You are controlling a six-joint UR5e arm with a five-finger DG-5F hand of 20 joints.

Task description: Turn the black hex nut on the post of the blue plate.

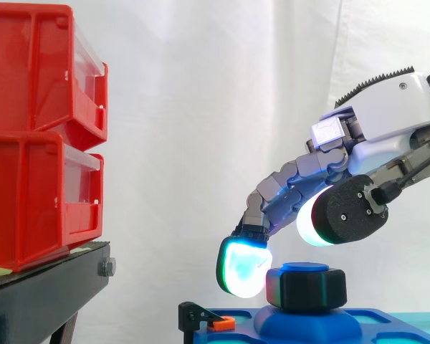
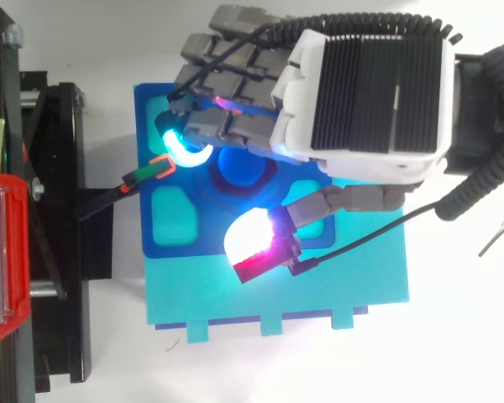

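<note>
The black hex nut sits on the blue post near the middle of the blue plate, with the post's blue cap showing just above it. The plate lies by a teal sheet on the white table.

My hand is over the plate, palm down, coming in from the side away from the stand. My fingers are half curled in a loose arc, nothing gripped. One cyan-green pad is down at nut height on the stand side of the nut. It's touching or just short of it, can't tell which from the side view. My thumb hangs above the nut with clear air between. From the top, its white-magenta pad sits off the post, toward the plate edge that meets the teal sheet. So the nut is between pad and thumb, not pinched.

Room: the stand side is tight. The black stand with the stacked red plastic bins runs along that plate edge. A black clip with an orange tab sits on the same edge, just below and outboard of my lowered pad. In the side view there's only white curtain between the bins and my fingers. The table is bare beyond the teal sheet's edges away from the stand.
</note>
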